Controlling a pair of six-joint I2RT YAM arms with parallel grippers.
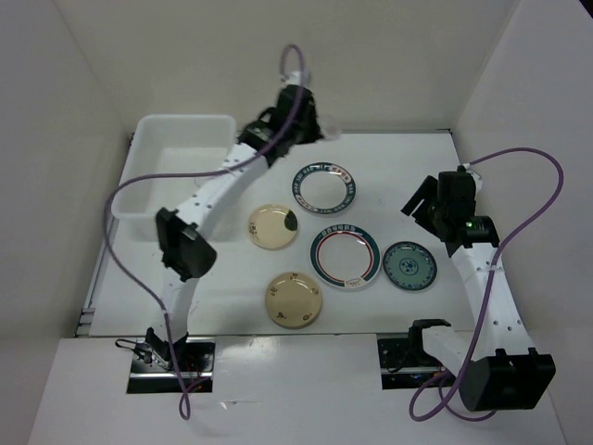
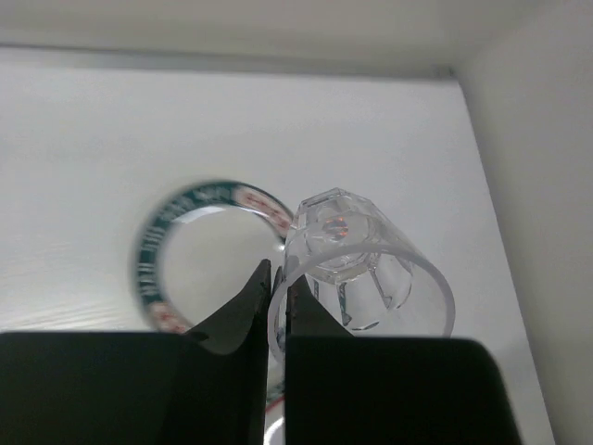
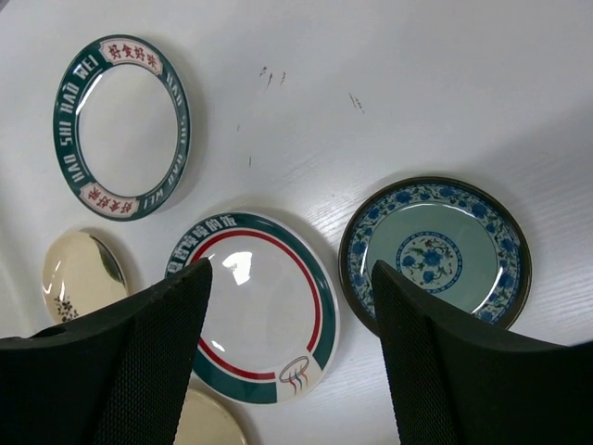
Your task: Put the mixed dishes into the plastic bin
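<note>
Pinching the thin wall of a clear cup [image 2: 357, 264] at its rim, the left pincer [image 2: 275, 278] has its jaws drawn almost together with only that wall between them, and the cup lies on its side out ahead of the fingers. Below and just beyond this pincer sits the green-rimmed plate [image 2: 185, 250]. The plastic bin [image 1: 185, 119] lies off to its left and back toward the arm's base. The right pincer [image 3: 292, 343] hangs spread wide with nothing in it, the red-ringed plate [image 3: 255, 306] under its left finger and the teal plate [image 3: 435, 250] under its right. The cream plates [image 1: 272, 227] lie further off to its left. The cup looks slick and rigid, likely to crack or slip under a hard squeeze, so a gentle hold at the rim suits it. The plates look stiff, glossy and shallow, lying flat on the table [image 1: 389, 158]. Each probably has to be taken at its raised edge, with one finger worked under the lip, and would likely skate if nudged sideways.
</note>
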